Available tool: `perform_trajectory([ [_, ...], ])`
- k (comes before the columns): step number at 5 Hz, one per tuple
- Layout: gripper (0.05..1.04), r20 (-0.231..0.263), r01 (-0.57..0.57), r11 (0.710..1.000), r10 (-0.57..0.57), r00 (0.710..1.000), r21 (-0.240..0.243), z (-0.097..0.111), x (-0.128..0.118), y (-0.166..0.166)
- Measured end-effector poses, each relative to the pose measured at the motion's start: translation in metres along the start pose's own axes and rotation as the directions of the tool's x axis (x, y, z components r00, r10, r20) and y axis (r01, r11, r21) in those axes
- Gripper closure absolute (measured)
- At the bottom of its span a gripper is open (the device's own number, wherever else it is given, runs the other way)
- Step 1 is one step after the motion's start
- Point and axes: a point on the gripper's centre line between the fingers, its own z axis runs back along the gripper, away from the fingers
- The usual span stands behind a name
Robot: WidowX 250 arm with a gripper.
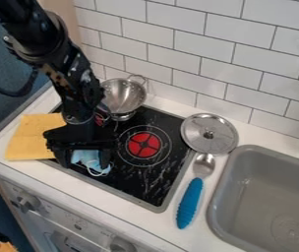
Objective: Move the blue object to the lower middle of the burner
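Note:
The black gripper (84,156) is low over the left front part of the black stove top, its fingers spread apart, so it is open. Between and below them lies the light blue object (88,158), a crumpled cloth-like piece with a thin white loop at its right front; the gripper partly covers it. To the right of both is the round red burner (144,144) with thin rings around it on the stove top (153,173).
A yellow cloth (28,136) lies at the stove's left edge. Behind stands a metal colander (124,95). Right of the stove are a metal lid (209,134), a spoon with a blue handle (190,203) and a grey sink (222,198).

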Motion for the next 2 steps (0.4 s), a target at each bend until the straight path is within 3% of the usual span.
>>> perform_trajectory([
  [2, 0.083, 0.027, -0.008, 0.999, 0.009, 1.0, -0.036, 0.041, 0.011, 0.013],
])
